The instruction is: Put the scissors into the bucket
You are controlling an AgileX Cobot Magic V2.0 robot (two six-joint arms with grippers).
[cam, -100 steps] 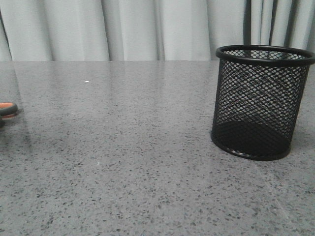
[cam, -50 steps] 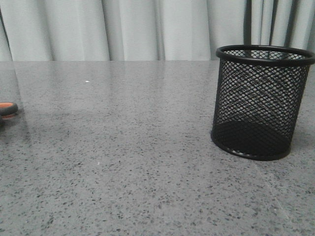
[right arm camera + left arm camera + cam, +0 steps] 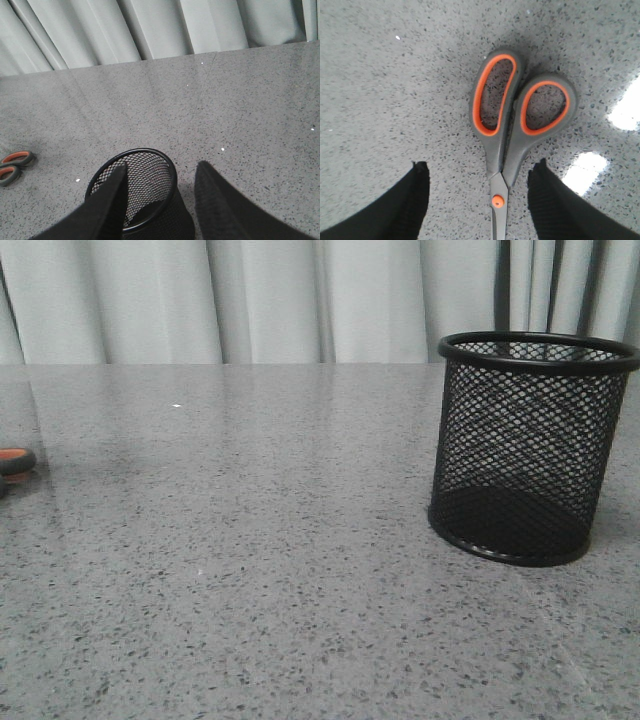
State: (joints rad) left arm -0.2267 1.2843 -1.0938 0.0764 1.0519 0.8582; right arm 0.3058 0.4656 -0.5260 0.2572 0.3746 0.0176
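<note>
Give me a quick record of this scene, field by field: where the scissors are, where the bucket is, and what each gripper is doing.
scissors: lying flat on the table, blades closed, handles pointing away from the left gripper
bucket: upright on the table, empty, at the right of the front view
left gripper: open, fingers either side of the scissors near the pivot, not touching
right gripper: open, short of the bucket, on its near side, holding nothing
task state: scissors not yet picked up
</note>
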